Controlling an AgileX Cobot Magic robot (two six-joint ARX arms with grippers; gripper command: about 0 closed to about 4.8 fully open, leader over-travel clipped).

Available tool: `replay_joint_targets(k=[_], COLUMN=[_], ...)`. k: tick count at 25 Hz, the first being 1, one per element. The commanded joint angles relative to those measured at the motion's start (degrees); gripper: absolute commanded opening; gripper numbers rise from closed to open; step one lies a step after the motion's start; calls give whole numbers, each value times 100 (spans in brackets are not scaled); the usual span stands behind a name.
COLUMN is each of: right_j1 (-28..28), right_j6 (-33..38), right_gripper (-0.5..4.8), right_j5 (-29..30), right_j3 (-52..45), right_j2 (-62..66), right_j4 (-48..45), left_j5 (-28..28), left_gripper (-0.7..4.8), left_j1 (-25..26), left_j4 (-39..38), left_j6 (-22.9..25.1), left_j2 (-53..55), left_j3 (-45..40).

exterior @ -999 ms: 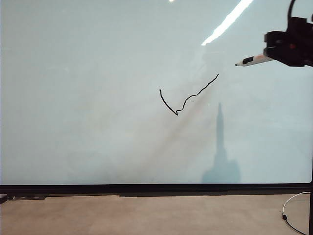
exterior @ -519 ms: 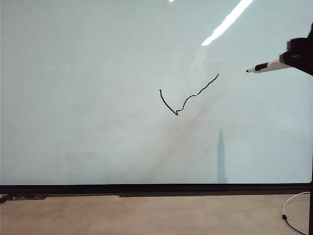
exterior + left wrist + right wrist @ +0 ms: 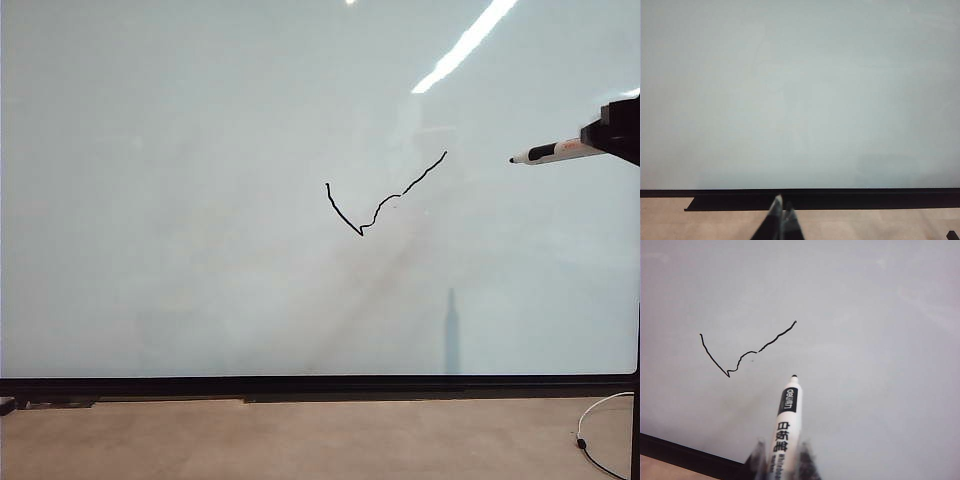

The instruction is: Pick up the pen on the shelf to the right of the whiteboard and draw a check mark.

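A thin black check mark is drawn near the middle of the whiteboard; the right wrist view shows the check mark too. My right gripper sits at the right edge of the exterior view, shut on the pen. The white pen sticks out between the right gripper fingers, its black tip off the board and to the right of the mark. My left gripper is shut and empty, low before the board's black bottom frame. The shelf is out of view.
A black frame runs along the board's bottom edge above a brown floor strip. A white cable lies at the lower right. A ceiling light reflection streaks the board's upper right.
My right gripper has drawn back to the right and slightly down with the pen, away from the check mark's end. Its shadow on the board shrank. The left gripper stays still.
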State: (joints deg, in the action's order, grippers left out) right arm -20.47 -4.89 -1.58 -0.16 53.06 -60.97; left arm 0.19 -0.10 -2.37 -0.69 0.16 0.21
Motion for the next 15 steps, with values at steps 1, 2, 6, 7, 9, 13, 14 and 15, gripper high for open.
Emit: replay_joint_targets(k=[1, 2, 6, 7, 9, 13, 14, 15], right_j1=[-4, -4, -4, -4, -4, -4, -4, -4], right_j6=[-26, -26, -33, -50, -96, -111, -111, -111], right_gripper=[-9, -9, -9, -9, -9, -9, -9, -9], right_j5=[-15, -15, -15, -20, -22, -52, -81, -109], right_j3=[15, 15, 15, 15, 15, 15, 15, 15], right_j2=[-28, -31, -140, -216, -409, -992, -1134, -1325], right_j4=[-92, -92, -33, 31, 214, 990, 1178, 1414], left_j5=[2, 2, 2, 2, 0, 0, 2, 2], left_gripper=[-4, -4, -5, -5, -4, -4, -4, -4], left_j1=[0, 0, 0, 0, 0, 0, 0, 0], left_j4=[72, 72, 72, 72, 72, 72, 72, 74], left_j6=[24, 24, 24, 24, 24, 24, 24, 24], left_j2=[2, 2, 2, 2, 2, 2, 2, 2], left_j3=[17, 17, 17, 17, 17, 17, 17, 17])
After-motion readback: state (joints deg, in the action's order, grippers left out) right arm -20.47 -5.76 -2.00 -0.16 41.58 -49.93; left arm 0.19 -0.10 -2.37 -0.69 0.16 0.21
